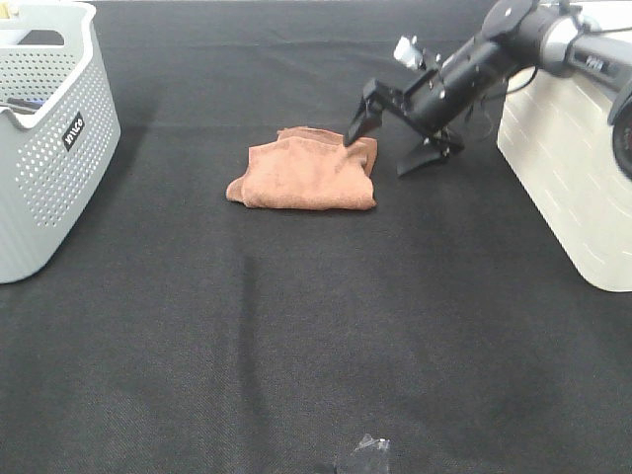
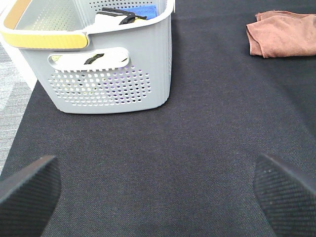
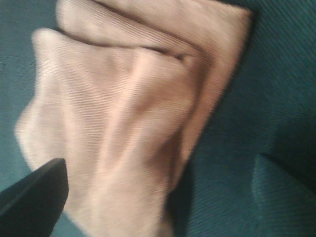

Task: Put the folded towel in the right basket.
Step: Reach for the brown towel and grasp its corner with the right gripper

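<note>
The folded brown towel point(image 1: 306, 173) lies flat on the black mat in the middle of the table. It also shows in the right wrist view point(image 3: 128, 113) and far off in the left wrist view point(image 2: 281, 32). My right gripper point(image 1: 390, 146) is open and tilted down at the towel's right end, with one finger point(image 1: 357, 126) over the towel's corner and the other point(image 1: 425, 156) over the mat beside it. It holds nothing point(image 3: 158, 197). The right basket point(image 1: 573, 188), cream coloured, stands at the right edge behind the arm. My left gripper point(image 2: 158, 197) is open and empty above bare mat.
A grey perforated basket point(image 1: 44, 138) stands at the far left, with a yellow-edged handle and blue and black items inside point(image 2: 131, 12). A small dark part point(image 1: 363, 456) shows at the front edge of the mat.
</note>
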Tool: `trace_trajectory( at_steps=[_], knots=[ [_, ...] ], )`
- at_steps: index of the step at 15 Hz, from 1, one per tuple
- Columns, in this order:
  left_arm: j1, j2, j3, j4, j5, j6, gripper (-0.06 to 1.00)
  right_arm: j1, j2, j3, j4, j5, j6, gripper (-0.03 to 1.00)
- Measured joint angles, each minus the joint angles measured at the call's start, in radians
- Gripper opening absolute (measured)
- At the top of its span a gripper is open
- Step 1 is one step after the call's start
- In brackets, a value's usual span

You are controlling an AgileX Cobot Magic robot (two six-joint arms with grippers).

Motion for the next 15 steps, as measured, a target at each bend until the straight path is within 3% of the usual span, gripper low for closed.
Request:
trace_trajectory(
  at_steps=[8,12,14,15],
  knots=[
    [0.000,0.000,0.000,0.000,0.000,0.000,0.99,0.023,0.051,-0.021,0.016,-0.050,0.000,0.95],
    [0.000,0.000,0.000,0.000,0.000,0.000,0.99,0.133,0.079,-0.035,0.035,-0.173,-0.002,0.93],
    [0.000,0.000,0.000,0.000,0.000,0.000,0.99,0.206,0.089,-0.035,0.029,-0.258,-0.006,0.83],
    [0.000,0.000,0.000,0.000,0.000,0.000,0.99,0.223,0.093,-0.035,0.024,-0.278,-0.006,0.71]
  ],
)
